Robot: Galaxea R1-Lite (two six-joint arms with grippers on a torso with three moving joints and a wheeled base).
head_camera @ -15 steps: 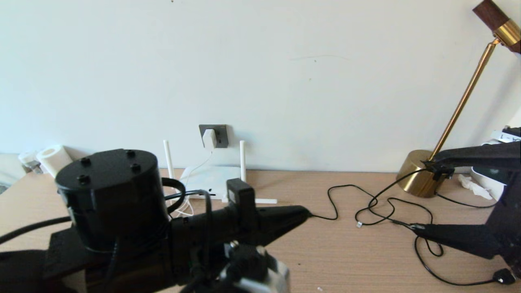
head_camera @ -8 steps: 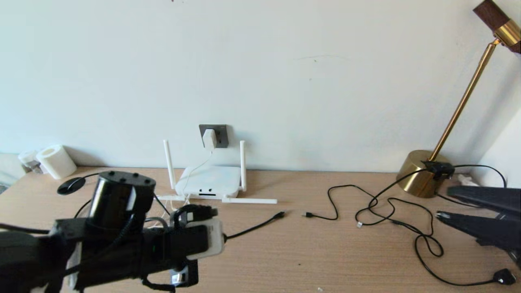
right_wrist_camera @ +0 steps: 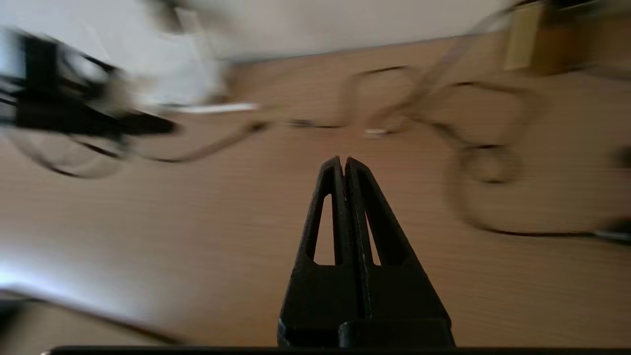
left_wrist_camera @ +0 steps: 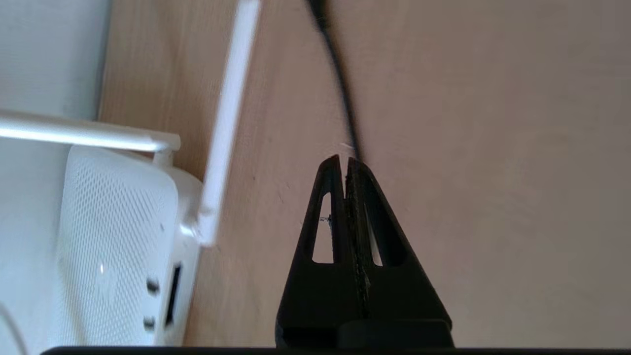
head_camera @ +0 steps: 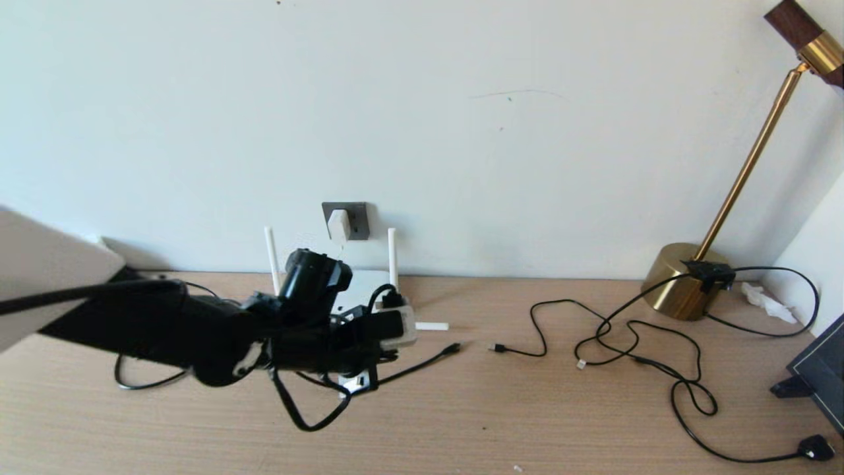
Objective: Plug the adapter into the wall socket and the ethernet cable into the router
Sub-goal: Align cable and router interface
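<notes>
Head view: the adapter [head_camera: 339, 225] sits plugged into the socket [head_camera: 345, 220] on the wall, its thin white cord dropping toward the router [head_camera: 359, 284] below. The router lies on the desk [head_camera: 527, 422] against the wall, two antennas upright and one lying flat on the desk at its right side.

The left arm reaches across in front of the router, hiding much of it. In the left wrist view the left gripper [left_wrist_camera: 343, 161] has its fingers pressed together, holding nothing; the tips hang just beside the cable [left_wrist_camera: 342, 93], over bare desk and near the router's port edge [left_wrist_camera: 172, 296]. In the head view the cable's connector [head_camera: 452, 348] lies on the desk to the right of the router, unplugged.

The right gripper [right_wrist_camera: 343, 160] is likewise closed and empty, hanging above the desk well apart from the router; only its arm's edge shows at the lower right of the head view.

Thinner black cables [head_camera: 633, 343] loop across the right half of the desk, near a brass lamp [head_camera: 686, 280].
</notes>
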